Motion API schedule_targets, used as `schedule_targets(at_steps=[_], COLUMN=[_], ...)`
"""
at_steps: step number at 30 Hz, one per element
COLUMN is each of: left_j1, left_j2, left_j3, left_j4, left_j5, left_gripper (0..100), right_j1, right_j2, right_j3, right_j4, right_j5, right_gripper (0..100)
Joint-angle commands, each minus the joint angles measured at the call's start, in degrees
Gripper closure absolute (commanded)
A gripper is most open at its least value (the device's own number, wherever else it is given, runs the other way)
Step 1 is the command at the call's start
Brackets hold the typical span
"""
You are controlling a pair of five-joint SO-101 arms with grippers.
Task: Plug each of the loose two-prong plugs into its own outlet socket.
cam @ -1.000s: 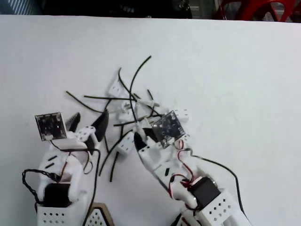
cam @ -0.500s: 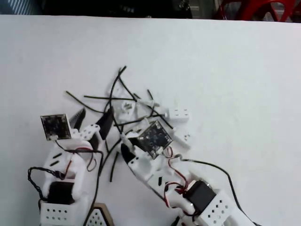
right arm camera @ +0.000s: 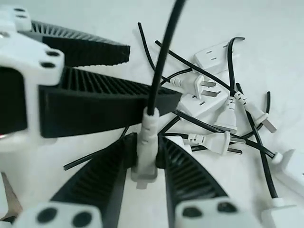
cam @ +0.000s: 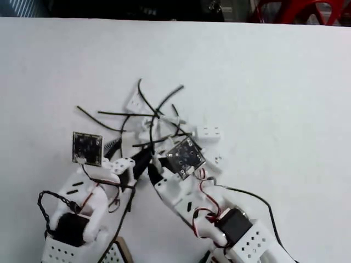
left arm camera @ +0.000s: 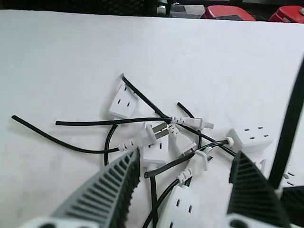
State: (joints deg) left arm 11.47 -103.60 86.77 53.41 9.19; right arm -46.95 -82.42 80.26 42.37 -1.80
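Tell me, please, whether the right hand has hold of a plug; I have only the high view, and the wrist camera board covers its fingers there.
Observer: Yes. In the right wrist view the right hand is shut on a white plug, and the plug's black cord runs up out of the fingers.
Operator: Thank you. Is the left hand open?
Observer: It is. In the left wrist view the left hand is open, and a white socket block shows between its spread fingers.
Operator: Is any other plug seated yet?
Observer: At least one is not: in the right wrist view a second plug lies with both prongs bare.
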Motion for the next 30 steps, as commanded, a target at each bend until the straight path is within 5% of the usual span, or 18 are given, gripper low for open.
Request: schedule_targets(at_steps=[1,9,17,22,30], left_j1=[4.4,10.9,5.0,-0.1,-0.7], left_j2=[-0.7,-0.7,-0.7,-0.3,-0.2], left_j3=[-7.3,-8.3,-8.5,-8.3,-8.4], left_j4=[3.7,11.1,10.7,11.7,14.1], left_j5=[-0.7,-0.9,-1.0,-11.7,-18.5], left_gripper=[70,70,69,70,70], right_j1=[0.4,0.5,5.5,10.1,17.3], right_j2=[-0.7,-0.7,-0.3,-0.4,-0.3], right_j3=[-0.1,0.1,0.1,0.6,1.3], right_j4=[-1.4,-0.9,-0.7,-1.1,-3.4], right_j5=[-0.4,-0.4,-0.4,-0.4,-0.4], right_gripper=[98.1,98.1,98.1,98.1,98.1])
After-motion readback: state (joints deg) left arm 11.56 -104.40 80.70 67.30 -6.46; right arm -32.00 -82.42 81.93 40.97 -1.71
